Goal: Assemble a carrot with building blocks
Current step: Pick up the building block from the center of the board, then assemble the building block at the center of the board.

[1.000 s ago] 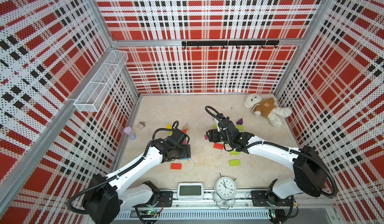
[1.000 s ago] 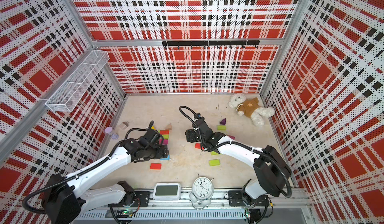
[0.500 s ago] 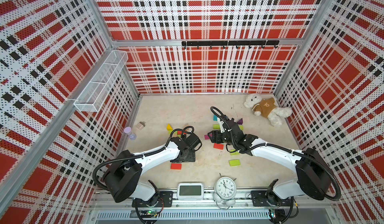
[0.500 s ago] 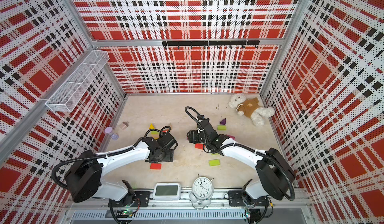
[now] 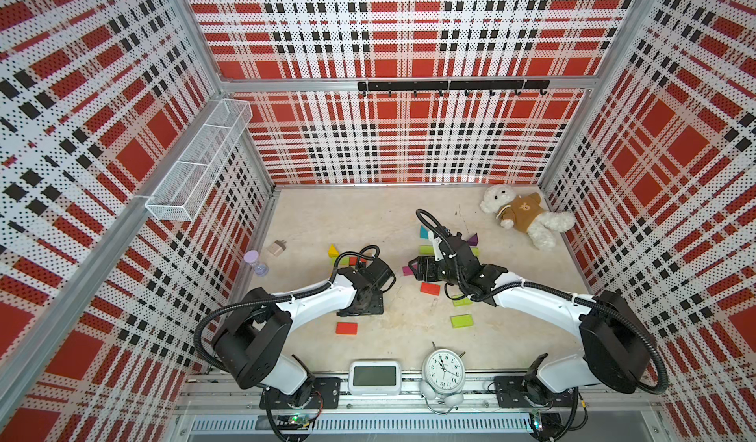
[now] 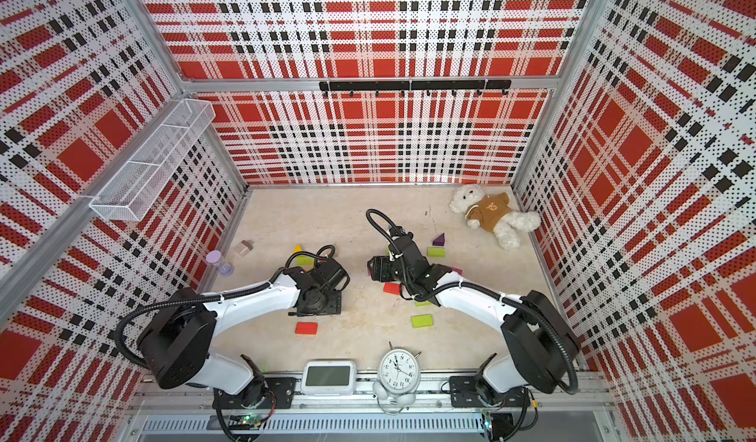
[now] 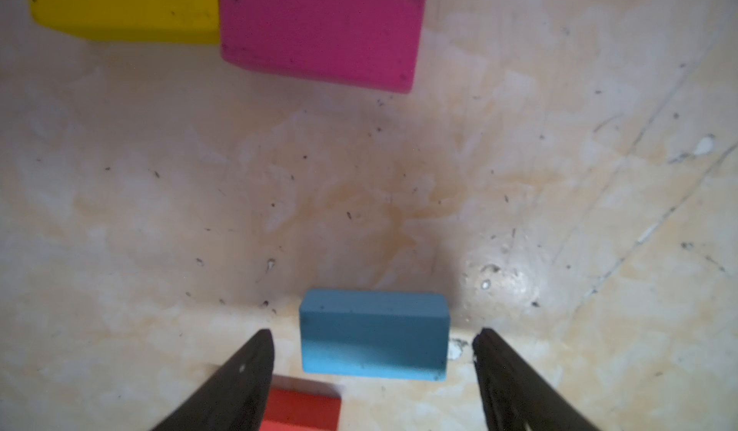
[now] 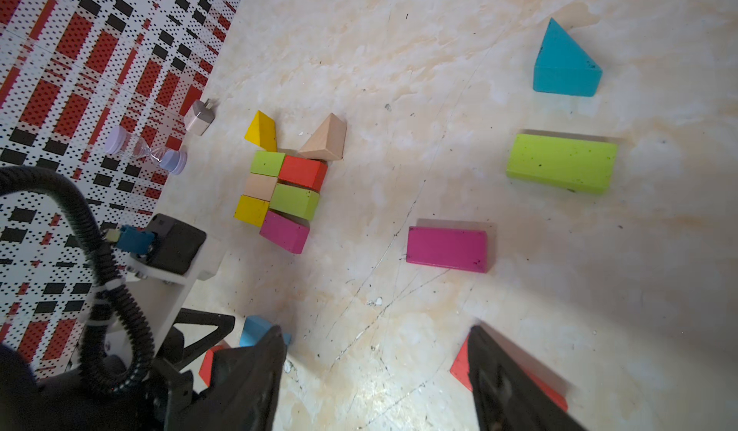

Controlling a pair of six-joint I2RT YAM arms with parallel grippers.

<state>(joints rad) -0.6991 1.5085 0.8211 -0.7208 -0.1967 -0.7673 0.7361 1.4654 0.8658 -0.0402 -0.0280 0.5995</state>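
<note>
The blue brick [image 7: 373,321] lies flat on the counter [image 7: 399,169], left of the middle and toward the front edge, with a red brick [image 7: 303,413] just beside it. The left gripper [image 7: 373,332] hangs straight over it with its jaws released. One finger stands on each side of the brick, with a sliver of counter showing at both tips, so nothing is grasped yet.

A second ago this arm was already over the blue brick, but higher up. It has since come almost straight down onto the blue brick. That looks like the start of a pick, either to add the brick or to move it out of the way.

The cluster is two columns of lime, red, wood, yellow and magenta bricks topped by a yellow wedge and a wood wedge. It stands a little further back, clear of the jaws, so closing should not disturb it.

The right gripper [image 8: 375,329] has barely moved. It hovers near the middle of the counter with its jaws released and empty, and a loose magenta brick [image 8: 447,248] and a lime brick [image 8: 561,163] lie beyond it.
</note>
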